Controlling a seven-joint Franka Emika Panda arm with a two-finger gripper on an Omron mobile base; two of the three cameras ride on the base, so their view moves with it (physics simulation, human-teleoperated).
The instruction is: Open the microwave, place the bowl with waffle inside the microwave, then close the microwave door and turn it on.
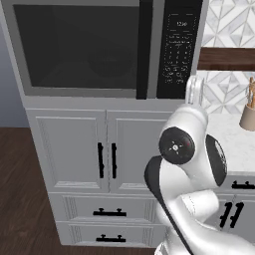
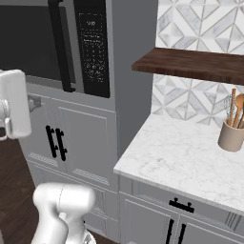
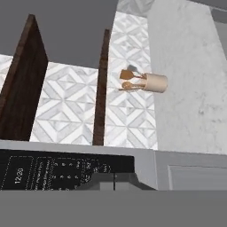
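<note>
Microwave (image 1: 94,47) sits built into the grey cabinet column, above grey cupboard doors (image 1: 107,152) w/ black handles and two drawers (image 1: 109,213) below. Microwave door (image 1: 74,47) is shut, dark glass window flush in its grey frame; long black vertical handle (image 1: 144,50) runs along its right edge, just beside the black keypad strip (image 1: 179,47). Keypad display reads 12:20 in hand view (image 3: 18,175).

Right of the column: marble worktop (image 2: 190,157), patterned tile wall behind, dark wood shelf (image 2: 190,64) above it. Tan utensil pot (image 2: 232,134) w/ wooden spoons stands at the far right of the worktop, near the wall.

Arm bends up in front of the cupboards; its wrist end rises close to the keypad's lower right corner in left base view. Hand view is rolled sideways, so pot (image 3: 155,82) and shelves look tipped over; keypad strip lies along the bottom of it. Gripper: fingers not discernible, so can't tell if open or closed.
</note>
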